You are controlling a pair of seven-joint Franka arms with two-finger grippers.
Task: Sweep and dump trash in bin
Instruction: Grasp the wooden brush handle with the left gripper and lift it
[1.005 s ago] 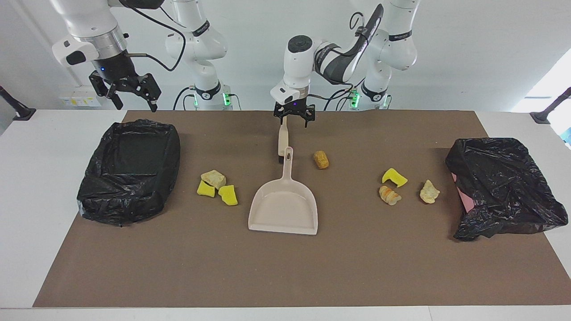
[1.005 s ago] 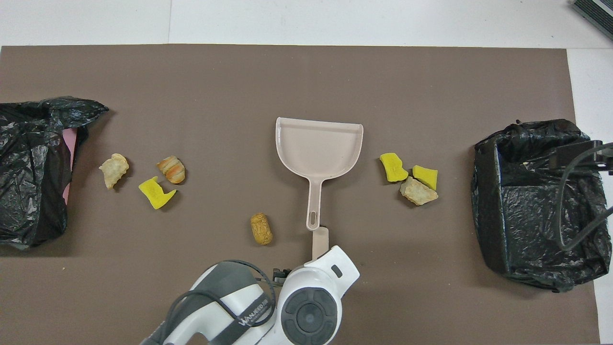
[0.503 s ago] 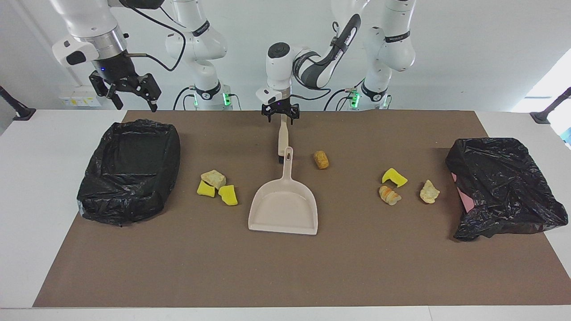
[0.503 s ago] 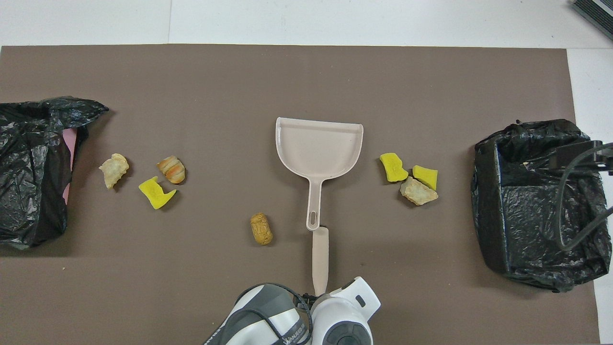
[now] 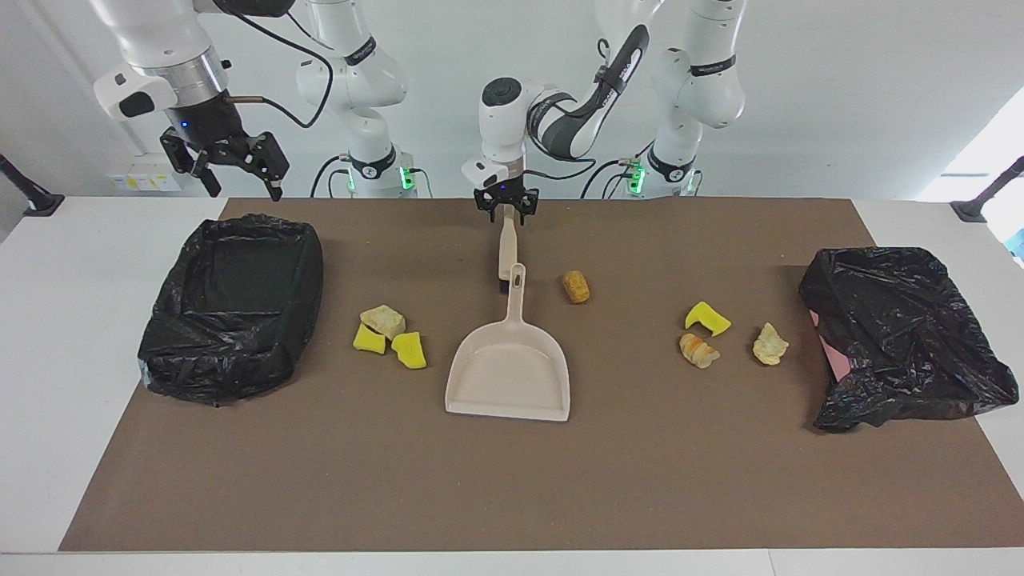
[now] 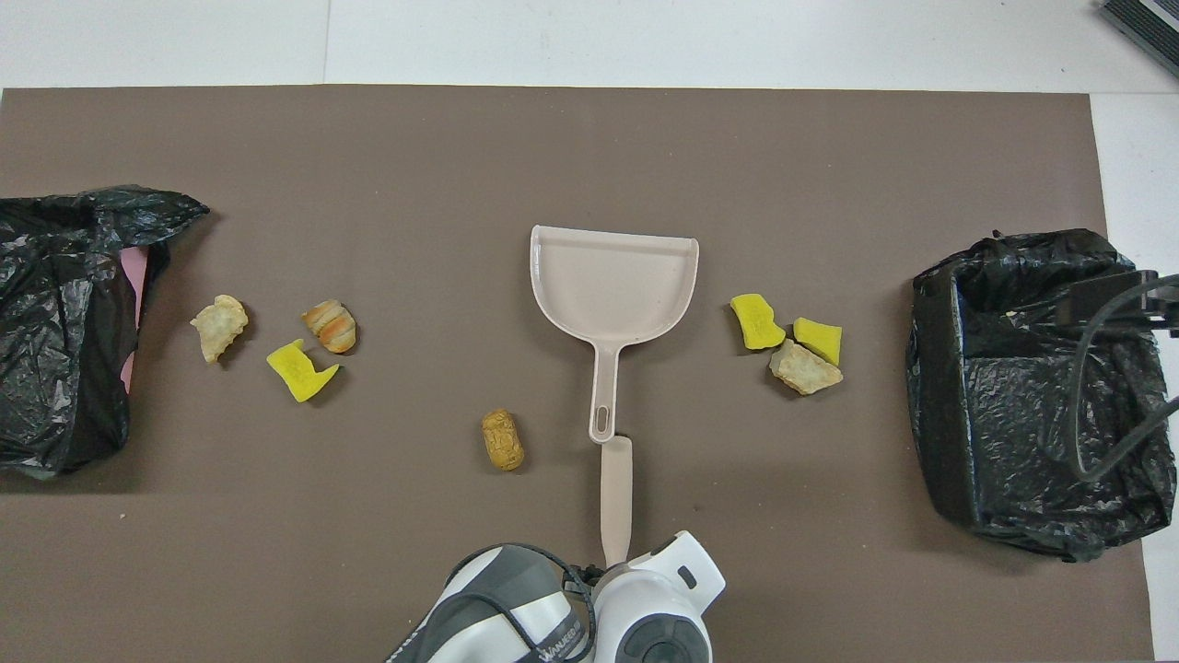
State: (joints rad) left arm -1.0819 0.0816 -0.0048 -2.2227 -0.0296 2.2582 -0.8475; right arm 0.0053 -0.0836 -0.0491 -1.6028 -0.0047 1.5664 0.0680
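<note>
A beige dustpan (image 5: 510,372) lies mid-table with its handle toward the robots; it also shows in the overhead view (image 6: 612,281). A beige brush (image 5: 506,252) with dark bristles sits just nearer to the robots than that handle, and shows in the overhead view (image 6: 615,497). My left gripper (image 5: 506,211) is at the upper end of the brush handle. My right gripper (image 5: 228,166) is open and empty, raised over the table edge by the bin (image 5: 308,272). Trash lies on the mat: a brown cork-like piece (image 5: 575,286), and yellow and tan scraps (image 5: 390,332) beside the bin.
The bin, lined with a black bag (image 6: 930,368), stands at the right arm's end. A crumpled black bag (image 5: 904,336) over something pink lies at the left arm's end. Three more scraps (image 5: 704,336) lie between that bag and the dustpan. A brown mat (image 5: 512,496) covers the table.
My left arm drew back toward the robots and its gripper shifted to the brush handle's upper end. The brush, the dustpan and the trash have not moved. The right arm has stayed still.
</note>
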